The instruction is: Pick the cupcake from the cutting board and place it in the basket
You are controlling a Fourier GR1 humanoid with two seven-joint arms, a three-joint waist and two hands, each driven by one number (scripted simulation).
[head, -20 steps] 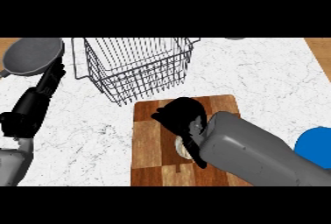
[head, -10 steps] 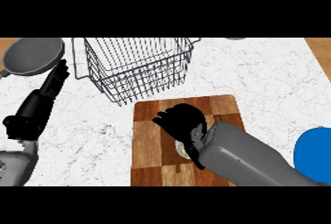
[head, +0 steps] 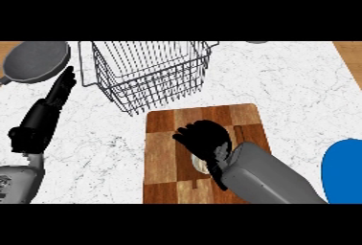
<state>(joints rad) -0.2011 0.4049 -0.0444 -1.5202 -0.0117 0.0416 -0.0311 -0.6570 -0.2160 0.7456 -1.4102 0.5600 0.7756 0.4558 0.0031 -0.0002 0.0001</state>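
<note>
The wooden cutting board (head: 163,158) lies at the middle of the counter. My right hand (head: 206,142) hangs over its centre, fingers not yet closed round the cupcake (head: 200,163). Only a pale sliver of the cupcake shows under the palm; the rest is hidden. The wire basket (head: 148,72) stands just beyond the board's far left corner and holds nothing that I can see. My left hand (head: 48,107) rests open at the left, fingers pointing up, well apart from the board.
A grey pan (head: 35,60) sits at the far left corner, close to my left fingertips. A blue round object (head: 345,170) lies at the right edge, beside my right forearm. White marble counter surrounds the board.
My right hand has drawn back toward me and sunk lower over the cupcake, fingers still stretched out. The left hand has shifted slightly.
</note>
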